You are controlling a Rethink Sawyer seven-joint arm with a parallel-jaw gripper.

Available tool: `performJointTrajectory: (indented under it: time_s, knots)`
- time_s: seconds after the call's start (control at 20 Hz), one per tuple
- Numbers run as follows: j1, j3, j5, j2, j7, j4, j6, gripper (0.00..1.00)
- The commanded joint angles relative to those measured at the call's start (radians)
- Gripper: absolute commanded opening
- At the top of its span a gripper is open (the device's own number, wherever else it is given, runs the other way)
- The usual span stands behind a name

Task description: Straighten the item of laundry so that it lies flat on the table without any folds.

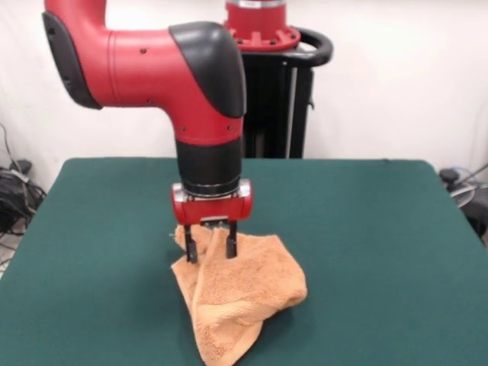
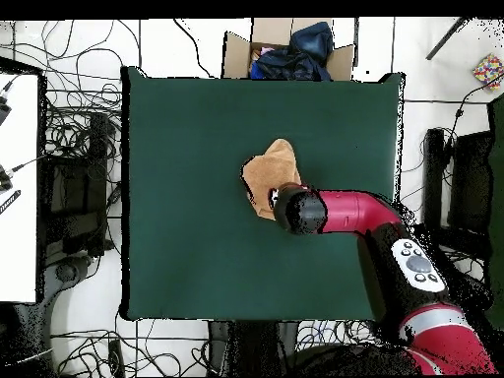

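Near middle of green desk (image 1: 366,229), slightly toward front edge in front view: orange-tan towel (image 1: 244,293), crumpled in a heap, not flat. Folded over itself w/ several creases; lower end tapers to a rumpled point near bottom edge of front view. Upper edge bunched up where hand (image 1: 210,249) meets it.

Hand pointing straight down from red-and-black arm (image 1: 152,61), wrist w/ red collar just above. Two dark fingers (image 1: 191,248) apart, w/ a ridge of towel cloth standing between them; tips down in the cloth. Fingers touching the cloth on both sides, but can't tell if actually pinching it or just straddling it.

In overhead view: towel (image 2: 268,172) a bit above centre of desk (image 2: 177,246), roughly oval lump, narrower at top. Arm (image 2: 345,212) reaching in from lower right, black elbow cap covering towel's lower-right part; hand itself hidden under it there.

Beyond desk in overhead view: cardboard box (image 2: 236,54) w/ dark clothes inside, just off top edge. Cables (image 2: 69,128) tangled over floor on left side. Small multicolour object (image 2: 488,69) at upper right, too small to make out.

Rest of desk felt bare, green, no other laundry on it.
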State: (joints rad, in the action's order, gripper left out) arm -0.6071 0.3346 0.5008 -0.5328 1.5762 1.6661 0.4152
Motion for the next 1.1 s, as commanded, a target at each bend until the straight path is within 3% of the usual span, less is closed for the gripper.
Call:
performJointTrajectory:
  time_s: [0.05,1.1]
  knots:
    - [0.071,0.022,0.012,-0.035,0.129,0.116,-0.084,1.0]
    - [0.225,-0.109,-0.072,-0.071,0.269,0.223,-0.223,1.0]
